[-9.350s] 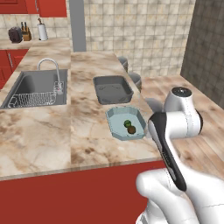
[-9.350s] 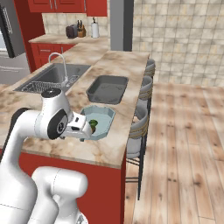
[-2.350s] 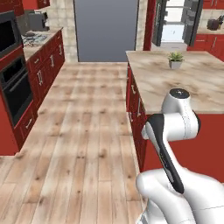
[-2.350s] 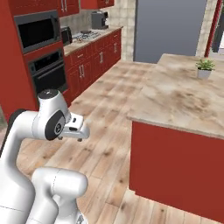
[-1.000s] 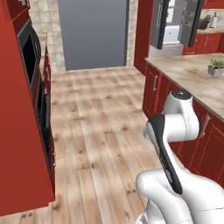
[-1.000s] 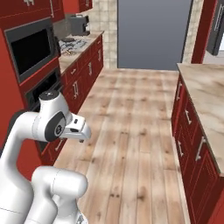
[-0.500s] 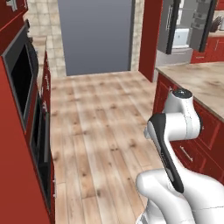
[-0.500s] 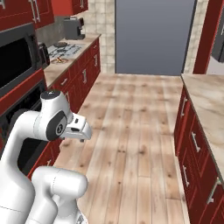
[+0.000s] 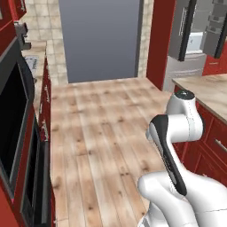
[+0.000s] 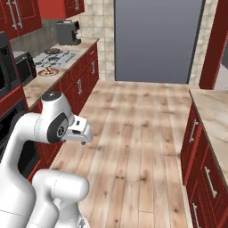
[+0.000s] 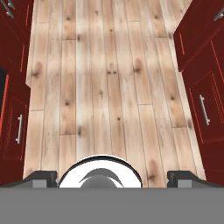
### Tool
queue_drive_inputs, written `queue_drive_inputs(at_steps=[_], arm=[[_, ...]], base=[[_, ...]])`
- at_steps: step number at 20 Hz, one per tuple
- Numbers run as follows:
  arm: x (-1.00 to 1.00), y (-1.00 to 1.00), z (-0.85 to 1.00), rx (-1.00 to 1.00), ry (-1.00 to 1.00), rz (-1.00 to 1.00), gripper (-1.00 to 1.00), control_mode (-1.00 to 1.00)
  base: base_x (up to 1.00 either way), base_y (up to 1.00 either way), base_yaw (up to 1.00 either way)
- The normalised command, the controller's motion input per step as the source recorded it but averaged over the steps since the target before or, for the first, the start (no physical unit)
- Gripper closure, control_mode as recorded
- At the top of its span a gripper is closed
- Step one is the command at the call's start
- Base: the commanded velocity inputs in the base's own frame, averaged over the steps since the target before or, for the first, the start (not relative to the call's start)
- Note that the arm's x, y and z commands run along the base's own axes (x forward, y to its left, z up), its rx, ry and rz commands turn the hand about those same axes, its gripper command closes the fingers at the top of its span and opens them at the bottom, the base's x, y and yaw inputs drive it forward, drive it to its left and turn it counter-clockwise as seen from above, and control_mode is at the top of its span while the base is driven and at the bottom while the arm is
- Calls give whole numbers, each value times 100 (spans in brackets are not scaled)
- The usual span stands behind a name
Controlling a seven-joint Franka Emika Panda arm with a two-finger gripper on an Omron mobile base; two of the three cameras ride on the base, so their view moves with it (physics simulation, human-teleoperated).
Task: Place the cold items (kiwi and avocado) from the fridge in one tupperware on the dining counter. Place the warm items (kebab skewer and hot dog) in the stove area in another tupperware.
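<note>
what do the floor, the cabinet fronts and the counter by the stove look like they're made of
Floor: light wood planks, matte, with visible grain and knots. Cabinet fronts: dark red panels, probably lacquered or painted, with metal bar handles. Counter: beige mottled stone look, possibly marble or laminate.

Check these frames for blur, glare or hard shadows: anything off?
Left base view: sharp, flat even light, only soft shading on the wooden floor. Right base view: crisp, no glare on the stove. Hand view: floor planks sharp, open gripper fingertips cropped at the bottom.
</note>
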Motion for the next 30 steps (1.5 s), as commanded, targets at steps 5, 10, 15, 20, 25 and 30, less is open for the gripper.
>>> queue_drive_inputs(at_steps=[5, 10, 15, 20, 25, 30], arm=[[0, 0, 0, 0, 0, 0, -100, 100], [0, 0, 0, 0, 0, 0, -100, 100], [0, 0, 0, 0, 0, 0, -100, 100], [0, 0, 0, 0, 0, 0, -100, 100], [0, 0, 0, 0, 0, 0, -100, 100], [0, 0, 0, 0, 0, 0, -100, 100]], base=[[100, -30, 5], [100, -21, 14], [100, -14, 21], [100, -25, 36], [100, -26, 46], [100, -39, 49]])
